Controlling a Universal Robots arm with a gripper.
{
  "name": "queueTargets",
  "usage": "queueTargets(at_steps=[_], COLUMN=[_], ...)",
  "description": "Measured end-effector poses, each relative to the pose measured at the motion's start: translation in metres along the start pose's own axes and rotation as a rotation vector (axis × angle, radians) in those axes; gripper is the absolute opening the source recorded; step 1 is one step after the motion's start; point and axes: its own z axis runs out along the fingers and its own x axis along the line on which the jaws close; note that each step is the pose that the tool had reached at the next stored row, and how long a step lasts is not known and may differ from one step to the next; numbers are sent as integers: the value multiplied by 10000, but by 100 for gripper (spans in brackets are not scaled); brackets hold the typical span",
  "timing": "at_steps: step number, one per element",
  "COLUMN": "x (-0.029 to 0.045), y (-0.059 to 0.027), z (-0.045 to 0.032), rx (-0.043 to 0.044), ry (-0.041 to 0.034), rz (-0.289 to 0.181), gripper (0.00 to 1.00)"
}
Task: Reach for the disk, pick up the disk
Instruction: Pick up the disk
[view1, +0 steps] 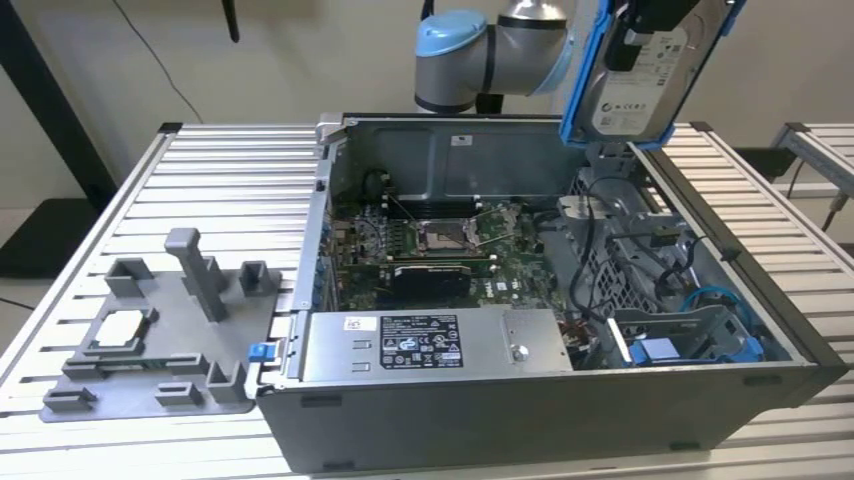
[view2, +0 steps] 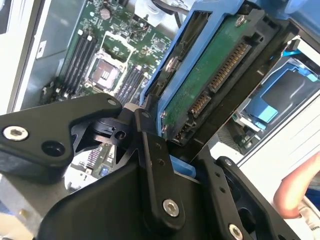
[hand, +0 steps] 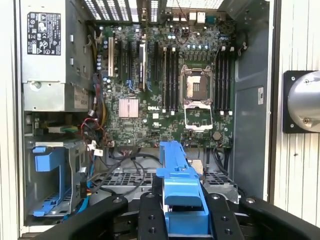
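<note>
The disk (view1: 650, 82), a silver-grey drive with a white label in a bright blue bracket, hangs tilted above the far right corner of the open computer case (view1: 534, 420). My gripper (view1: 657, 18) is shut on it from above. In the second wrist view the disk (view2: 212, 80) shows its green circuit-board underside and connector, with my gripper (view2: 182, 162) clamped on the bracket's end. In the first wrist view the blue bracket (hand: 179, 180) sticks out between my black fingers (hand: 149, 212), high over the motherboard (hand: 160, 90).
Inside the case are the motherboard (view1: 427, 245), a power supply (view1: 427, 345) and another blue bracket (view1: 687, 348) in the drive bay. A grey fixture (view1: 154, 335) lies on the slatted table (view1: 227, 180) at the exterior view's left. A person's hand (view2: 300, 192) shows beside the case.
</note>
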Motion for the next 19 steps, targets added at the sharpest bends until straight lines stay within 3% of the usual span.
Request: queueTargets(at_steps=[10,19], x=[170,259], y=[-3,-5], z=[-12,-17], rx=[0,0], ry=[-1,0], rz=[0,0], gripper=[0,0])
